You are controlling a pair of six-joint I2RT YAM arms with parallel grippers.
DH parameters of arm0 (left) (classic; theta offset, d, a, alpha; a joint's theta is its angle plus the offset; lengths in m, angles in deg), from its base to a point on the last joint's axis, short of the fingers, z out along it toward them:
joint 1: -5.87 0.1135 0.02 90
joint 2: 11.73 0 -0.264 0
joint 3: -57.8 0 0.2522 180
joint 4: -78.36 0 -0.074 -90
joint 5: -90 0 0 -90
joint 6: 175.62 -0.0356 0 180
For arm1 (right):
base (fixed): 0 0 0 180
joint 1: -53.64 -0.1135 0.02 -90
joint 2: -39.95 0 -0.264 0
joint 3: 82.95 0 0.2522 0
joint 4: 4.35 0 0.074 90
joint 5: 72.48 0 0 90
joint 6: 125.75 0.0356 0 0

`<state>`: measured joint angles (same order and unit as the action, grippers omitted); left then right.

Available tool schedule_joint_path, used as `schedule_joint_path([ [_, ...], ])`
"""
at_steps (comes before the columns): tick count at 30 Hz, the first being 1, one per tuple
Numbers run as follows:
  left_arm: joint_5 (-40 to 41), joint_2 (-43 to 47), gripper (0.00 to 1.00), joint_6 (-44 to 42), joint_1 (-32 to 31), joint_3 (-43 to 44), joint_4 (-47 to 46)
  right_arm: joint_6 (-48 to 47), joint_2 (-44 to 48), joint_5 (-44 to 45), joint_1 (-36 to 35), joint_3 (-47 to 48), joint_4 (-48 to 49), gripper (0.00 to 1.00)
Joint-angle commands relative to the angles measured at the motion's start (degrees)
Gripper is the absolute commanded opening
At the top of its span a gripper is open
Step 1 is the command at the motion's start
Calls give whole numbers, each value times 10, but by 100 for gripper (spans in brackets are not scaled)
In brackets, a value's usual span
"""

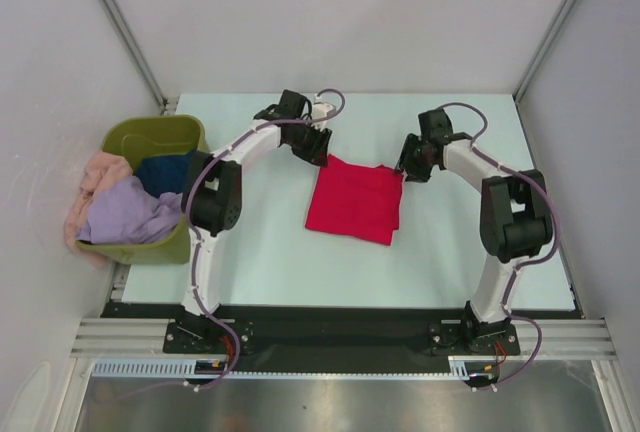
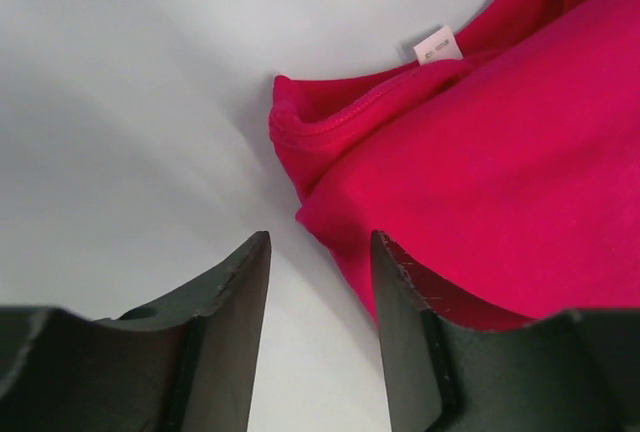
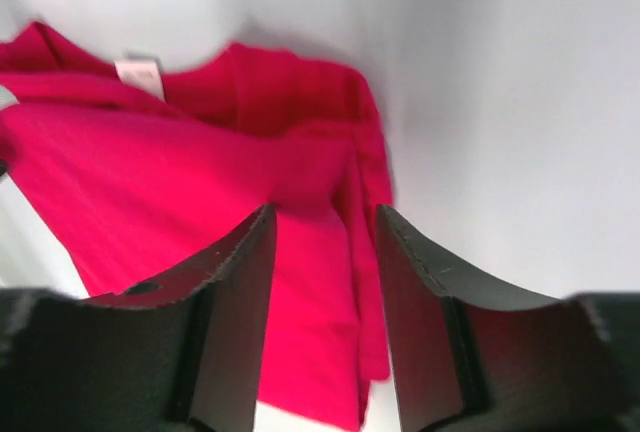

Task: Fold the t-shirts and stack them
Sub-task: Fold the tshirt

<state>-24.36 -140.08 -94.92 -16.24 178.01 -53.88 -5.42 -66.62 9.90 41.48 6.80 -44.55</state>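
Observation:
A bright red t-shirt (image 1: 355, 200) lies folded into a rough rectangle in the middle of the table. My left gripper (image 1: 318, 152) hovers at its far left corner. In the left wrist view that gripper (image 2: 320, 237) is open, with a corner of the shirt between the fingers and the rest of the red cloth (image 2: 480, 182) and its white neck label (image 2: 437, 46) just to the right. My right gripper (image 1: 405, 170) is at the far right corner. Its wrist view shows the gripper (image 3: 325, 210) open above the red shirt (image 3: 200, 182), gripping nothing.
An olive-green tub (image 1: 150, 137) stands at the table's left edge. It holds a lavender shirt (image 1: 125, 214), a peach-pink shirt (image 1: 98, 174) and a dark blue shirt (image 1: 165, 170). White walls close in the table on three sides.

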Motion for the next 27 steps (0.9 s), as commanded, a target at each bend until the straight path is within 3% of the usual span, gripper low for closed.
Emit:
schedule_joint_path([
  [1, -28, -17, 49, 11, -5, 37, 5, -23, -34, -11, -7, 50, 5, 45],
  [3, -38, -16, 46, 12, -6, 38, 1, -21, -47, -12, -6, 59, 4, 40],
  [6, -48, -15, 38, 11, -10, 34, -2, -19, -54, -8, -5, 72, 3, 25],
  [7, -48, -15, 30, 12, -11, 33, -5, -18, -53, -6, -2, 73, 5, 14],
  [9, -47, -15, 18, 15, -11, 33, -17, -13, -52, -5, 0, 72, 8, 5],
  [10, -48, -13, 7, 17, -11, 34, -22, -12, -52, 0, 3, 70, 9, 0],
  [12, -55, -2, 1, 23, -11, 35, -35, -11, -52, 2, 4, 67, 7, 0],
  [22, -102, 107, 0, 81, -12, -65, -176, 25, 12, -7, 32, -10, 67, 0],
  [27, -101, 106, 0, 83, -18, -77, -204, 27, 19, -3, 43, -28, 74, 0],
])
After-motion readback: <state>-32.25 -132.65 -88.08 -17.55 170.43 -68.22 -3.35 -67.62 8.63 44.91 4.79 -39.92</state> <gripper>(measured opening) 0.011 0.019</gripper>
